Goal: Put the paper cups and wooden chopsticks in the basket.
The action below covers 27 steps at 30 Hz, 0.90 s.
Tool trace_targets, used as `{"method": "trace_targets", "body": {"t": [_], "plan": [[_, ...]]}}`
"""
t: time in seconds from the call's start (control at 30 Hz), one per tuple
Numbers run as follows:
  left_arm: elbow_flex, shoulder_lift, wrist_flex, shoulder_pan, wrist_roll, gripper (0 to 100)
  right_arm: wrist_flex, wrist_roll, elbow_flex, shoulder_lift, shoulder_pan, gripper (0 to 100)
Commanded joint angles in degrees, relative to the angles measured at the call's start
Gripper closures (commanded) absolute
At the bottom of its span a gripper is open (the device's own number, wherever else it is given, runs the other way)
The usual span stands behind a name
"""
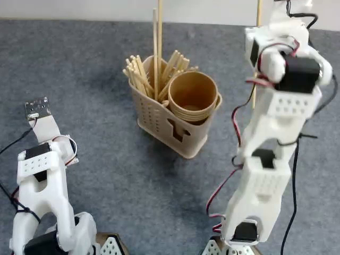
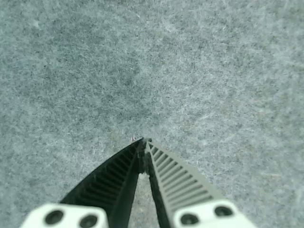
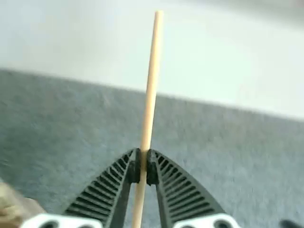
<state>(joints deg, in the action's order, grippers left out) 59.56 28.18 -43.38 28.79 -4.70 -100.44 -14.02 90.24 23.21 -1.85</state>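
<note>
A beige perforated basket [image 1: 159, 121] stands mid-table. It holds stacked paper cups [image 1: 192, 96] and a bundle of wooden chopsticks [image 1: 142, 78], two of them standing tall [image 1: 157, 37]. My right gripper [image 3: 144, 165] is shut on a single wooden chopstick [image 3: 151, 85]. In the high view that chopstick [image 1: 258, 13] stands nearly upright beside the right arm [image 1: 276, 106], to the right of the basket. My left gripper [image 2: 144, 141] is shut with nothing in it, pointing down at bare carpet. The left arm [image 1: 42, 175] sits at the front left, away from the basket.
Grey carpet [image 1: 106, 175] covers the table. A pale wall or floor strip [image 1: 79, 8] runs along the far edge. Open carpet lies between the two arms in front of the basket.
</note>
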Motion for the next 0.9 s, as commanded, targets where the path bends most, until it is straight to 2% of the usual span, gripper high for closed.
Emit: {"method": "trace_targets", "body": {"t": [0.0,0.2,0.33,0.4,0.5,0.67,0.77,0.87], "plan": [[0.0,1.7,0.9,0.0,-0.2,99,-0.7,0.8,-7.0,-12.9,-4.3,99.3],[0.0,1.7,0.9,0.2,-0.2,99,0.3,2.7,-13.2,-24.6,-15.0,99.3],[0.0,1.7,0.9,0.2,-0.2,99,6.4,2.8,-13.8,-25.5,-18.4,99.3],[0.0,1.7,0.9,0.2,-0.2,99,10.2,5.5,-13.8,-25.5,-20.2,99.3],[0.0,1.7,0.9,0.2,-0.2,99,14.8,9.1,-14.0,-24.0,-22.4,99.3],[0.0,1.7,0.9,0.2,-0.2,99,20.9,9.6,-13.5,-17.5,-24.7,99.3],[0.0,1.7,0.9,0.3,-0.2,99,20.6,9.7,-11.9,-14.1,-26.5,99.4],[0.0,1.7,0.9,0.3,-0.2,99,19.8,9.7,-3.8,-12.3,-28.4,99.4]]}}
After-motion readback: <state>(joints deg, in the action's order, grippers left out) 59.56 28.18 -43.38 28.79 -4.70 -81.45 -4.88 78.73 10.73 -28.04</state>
